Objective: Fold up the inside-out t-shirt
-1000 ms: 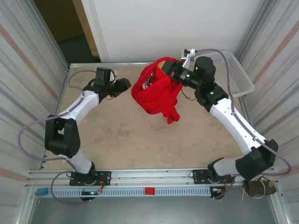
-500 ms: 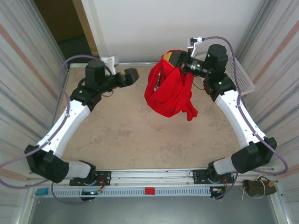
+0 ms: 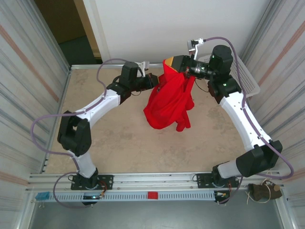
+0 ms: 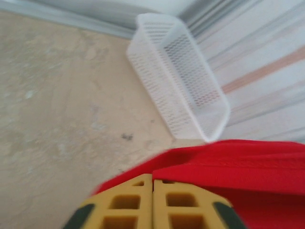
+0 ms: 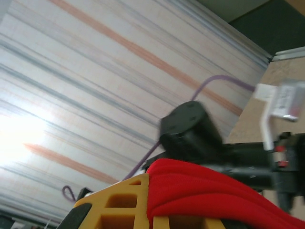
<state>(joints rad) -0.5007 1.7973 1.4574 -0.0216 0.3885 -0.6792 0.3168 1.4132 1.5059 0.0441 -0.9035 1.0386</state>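
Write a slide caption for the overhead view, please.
Right tool holds a red t-shirt hanging over the table; left tool shut at its edge.

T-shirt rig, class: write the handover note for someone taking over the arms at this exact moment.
Right gripper: shut on the t-shirt, holding it bunched and hanging above the table.
Left gripper: shut at the t-shirt's upper left edge; whether it pinches cloth is unclear.
Done: t-shirt lifted off the table.
Left: spread it flat, then fold it.
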